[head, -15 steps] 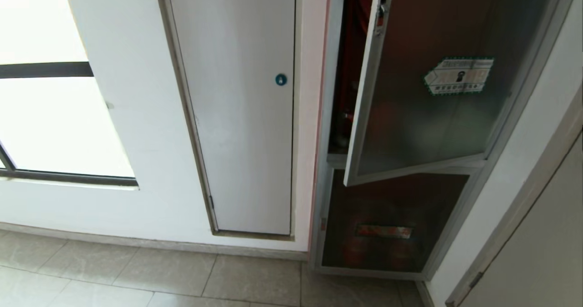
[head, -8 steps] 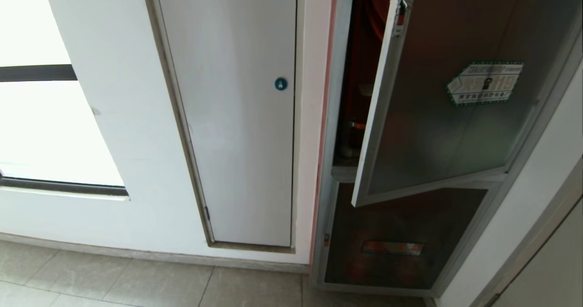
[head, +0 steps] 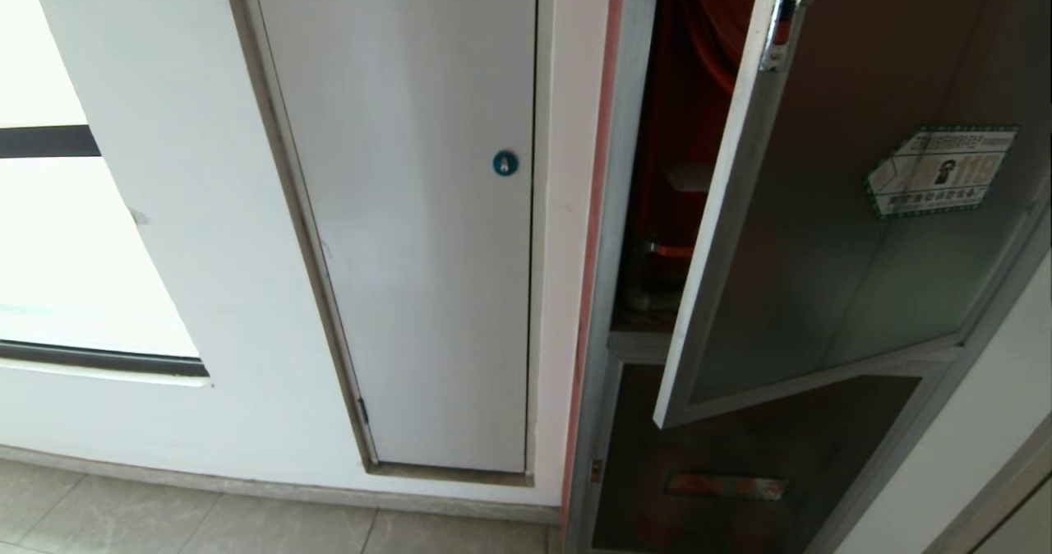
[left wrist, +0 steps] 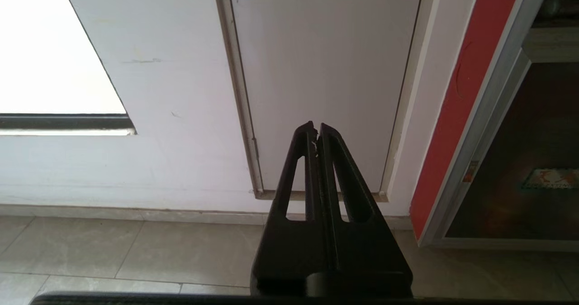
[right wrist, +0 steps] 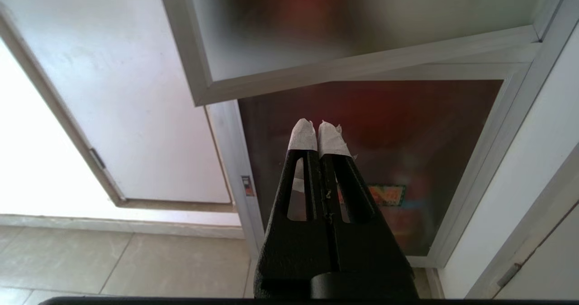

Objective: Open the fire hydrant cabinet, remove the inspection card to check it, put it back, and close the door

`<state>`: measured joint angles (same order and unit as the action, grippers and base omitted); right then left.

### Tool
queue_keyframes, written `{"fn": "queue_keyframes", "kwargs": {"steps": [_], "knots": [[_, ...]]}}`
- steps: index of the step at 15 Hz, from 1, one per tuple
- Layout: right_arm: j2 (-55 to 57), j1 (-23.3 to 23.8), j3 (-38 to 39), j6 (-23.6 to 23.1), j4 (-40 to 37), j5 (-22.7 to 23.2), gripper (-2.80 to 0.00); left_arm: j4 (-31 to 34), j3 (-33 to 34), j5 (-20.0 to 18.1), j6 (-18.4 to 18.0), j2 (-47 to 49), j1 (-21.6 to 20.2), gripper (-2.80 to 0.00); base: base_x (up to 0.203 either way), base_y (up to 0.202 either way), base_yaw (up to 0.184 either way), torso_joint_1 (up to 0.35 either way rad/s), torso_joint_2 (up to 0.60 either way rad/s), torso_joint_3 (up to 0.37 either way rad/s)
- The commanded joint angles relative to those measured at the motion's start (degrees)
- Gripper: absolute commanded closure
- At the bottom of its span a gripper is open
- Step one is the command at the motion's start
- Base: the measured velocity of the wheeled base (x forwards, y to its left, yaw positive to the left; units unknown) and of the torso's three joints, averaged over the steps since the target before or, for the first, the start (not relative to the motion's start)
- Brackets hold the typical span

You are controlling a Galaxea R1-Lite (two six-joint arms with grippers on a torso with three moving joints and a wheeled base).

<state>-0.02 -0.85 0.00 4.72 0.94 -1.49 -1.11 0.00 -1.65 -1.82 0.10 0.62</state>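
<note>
Head view: the fire hydrant cabinet [head: 637, 209] stands at the right of a white wall. Its door [head: 830, 233], dark glass in a silver frame with a green-bordered sticker [head: 938, 171], hangs partly open, showing red fittings in the gap. A plain white panel [head: 411, 209] with a blue round lock [head: 505, 163] sits to the left. The inspection card cannot be made out.

Left wrist view: the left gripper [left wrist: 316, 131] has its fingers pressed together and holds nothing, pointing at the white panel's lower edge.

Right wrist view: the right gripper [right wrist: 319, 131], tips wrapped in white tape, is closed and empty below the door's bottom corner
</note>
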Motion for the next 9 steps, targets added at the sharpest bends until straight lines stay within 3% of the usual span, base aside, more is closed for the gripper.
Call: {"fn": "queue_keyframes", "kwargs": {"steps": [1,9], "knots": [[0.11,-0.03,0.18,0.03,0.03,-0.01,0.0,-0.03,0.7,-0.02,-0.03,0.03,-0.01,0.0,0.197,0.0,0.0,-0.002,0.0,0.0],[0.03,-0.03,0.18,0.03,0.03,-0.01,0.0,-0.03,0.7,-0.02,-0.03,-0.01,-0.01,0.0,0.194,0.0,-0.001,0.002,0.0,0.002]]}}
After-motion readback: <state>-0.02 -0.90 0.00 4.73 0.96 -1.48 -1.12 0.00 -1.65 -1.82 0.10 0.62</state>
